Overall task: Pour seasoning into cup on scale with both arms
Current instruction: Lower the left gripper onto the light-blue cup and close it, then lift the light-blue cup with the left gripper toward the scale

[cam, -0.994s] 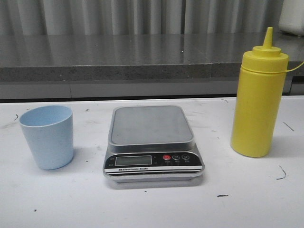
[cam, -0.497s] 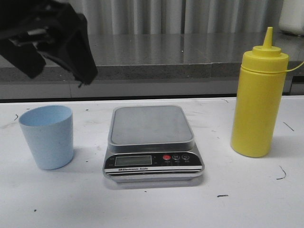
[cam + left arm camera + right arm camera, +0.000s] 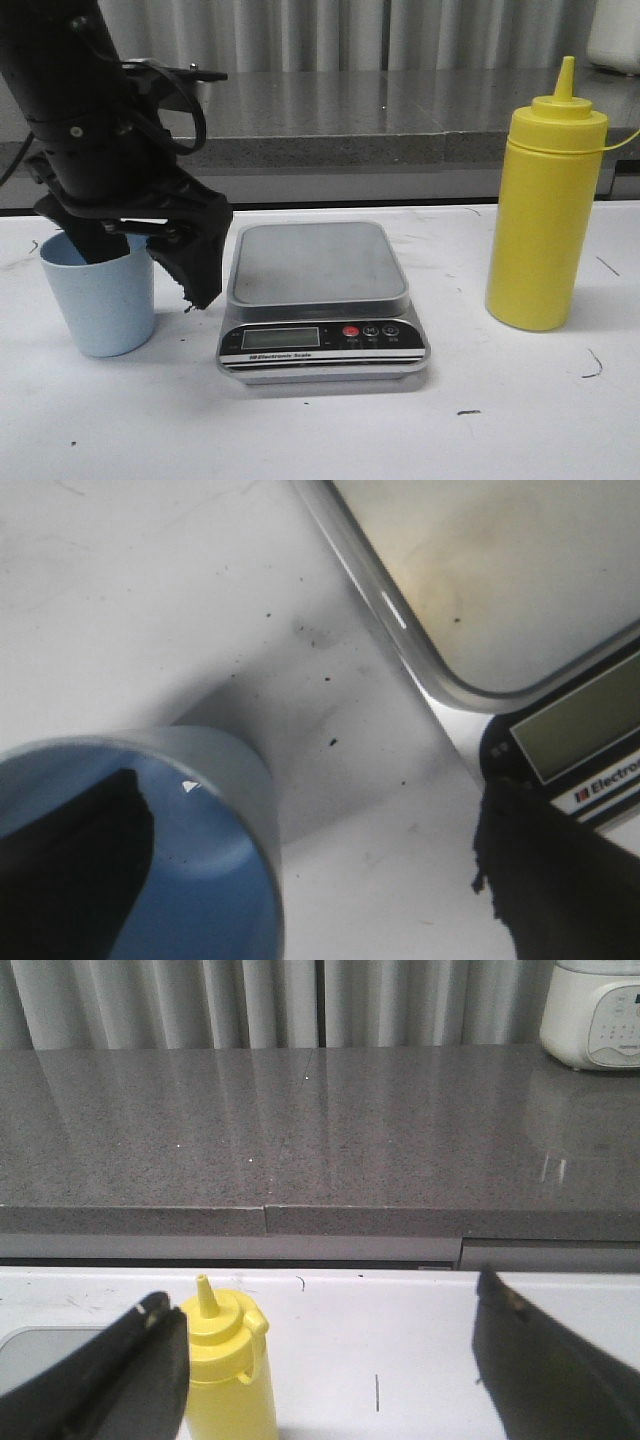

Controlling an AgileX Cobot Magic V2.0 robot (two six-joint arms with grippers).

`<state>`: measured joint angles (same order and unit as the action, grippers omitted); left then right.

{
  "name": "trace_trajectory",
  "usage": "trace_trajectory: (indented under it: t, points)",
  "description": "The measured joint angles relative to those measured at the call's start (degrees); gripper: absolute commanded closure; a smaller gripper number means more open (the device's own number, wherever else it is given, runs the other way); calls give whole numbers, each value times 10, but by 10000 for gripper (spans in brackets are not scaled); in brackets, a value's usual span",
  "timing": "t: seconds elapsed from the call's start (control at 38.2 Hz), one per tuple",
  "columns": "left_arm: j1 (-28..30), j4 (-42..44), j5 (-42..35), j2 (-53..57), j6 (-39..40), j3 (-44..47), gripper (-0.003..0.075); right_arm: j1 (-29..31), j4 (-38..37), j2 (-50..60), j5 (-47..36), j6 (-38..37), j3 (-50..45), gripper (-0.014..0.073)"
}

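A: What kind of place is this?

B: It looks like a kitchen corner used for tests. Behind the white bench runs a grey speckled stone counter, and grey curtains hang behind it.

A: What else shows it?

B: A white kitchen appliance with buttons stands on the counter. The bench has small dark marks, and black robot arms work over it.
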<state>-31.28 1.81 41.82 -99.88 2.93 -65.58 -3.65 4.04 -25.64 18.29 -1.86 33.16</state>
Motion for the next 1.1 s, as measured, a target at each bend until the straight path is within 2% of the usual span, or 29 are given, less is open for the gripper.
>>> trace_trajectory:
  t: [0.18, 0.26, 0.5, 0.68, 0.86, 1.1]
  points:
    - [0, 2, 3, -9, 0, -4, 621, 0, 0, 0, 0, 0, 0, -7]
    - [0, 5, 8, -9, 0, -11, 739, 0, 0, 0, 0, 0, 0, -7]
    - [0, 6, 71, -9, 0, -65, 740, 0, 0, 0, 0, 0, 0, -7]
    - [-5, 6, 155, -9, 0, -175, 740, 0, 0, 0, 0, 0, 0, -7]
    - [-29, 8, 186, -13, -8, -264, 740, 0, 0, 0, 0, 0, 0, -7]
    - [-68, 8, 247, -90, -11, -368, 740, 0, 0, 0, 0, 0, 0, -7]
